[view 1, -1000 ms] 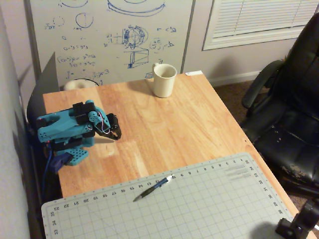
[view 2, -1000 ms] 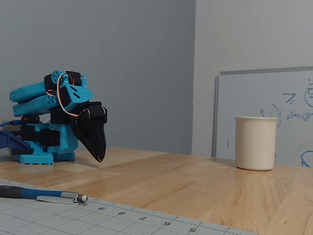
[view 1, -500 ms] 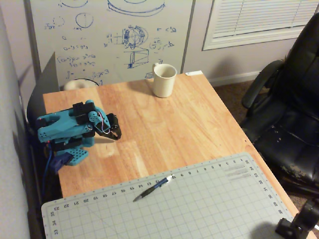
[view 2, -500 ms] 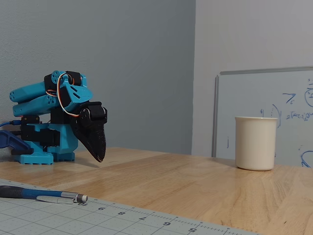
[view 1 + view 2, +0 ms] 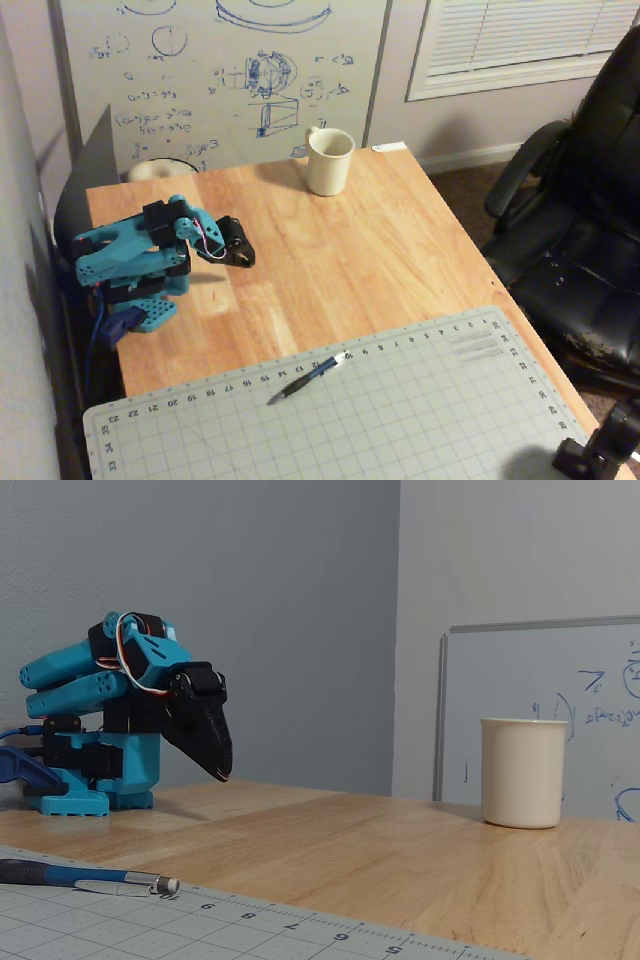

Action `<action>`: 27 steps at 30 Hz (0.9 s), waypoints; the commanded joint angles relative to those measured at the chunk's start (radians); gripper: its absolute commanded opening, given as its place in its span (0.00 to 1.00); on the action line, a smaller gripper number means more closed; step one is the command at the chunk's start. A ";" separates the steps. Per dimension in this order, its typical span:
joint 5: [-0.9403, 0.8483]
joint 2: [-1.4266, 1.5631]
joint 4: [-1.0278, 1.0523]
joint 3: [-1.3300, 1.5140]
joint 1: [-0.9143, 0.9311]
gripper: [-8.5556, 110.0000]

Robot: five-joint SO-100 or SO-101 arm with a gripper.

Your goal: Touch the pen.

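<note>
Where wood shows, 1 mug (image 5: pixel 329 161), contents unseen; pen (image 5: pixel 305 378) apart on mat (image 5: pixel 420 420).

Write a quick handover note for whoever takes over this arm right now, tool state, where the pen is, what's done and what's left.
Tool: folded back near the arm's base, tip pointing down just above the wooden table, jaws look shut, holding nothing.
Pen: lying flat on the gridded cutting mat near its ruled edge, well away from the tool.
Mug: upright at the table's far side, not involved.
Done: nothing yet; pen untouched.
Left: reach out over the mat and touch the pen.
</note>
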 commanded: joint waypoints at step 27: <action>0.011 -0.881 -0.137 -1.069 0.225 0.07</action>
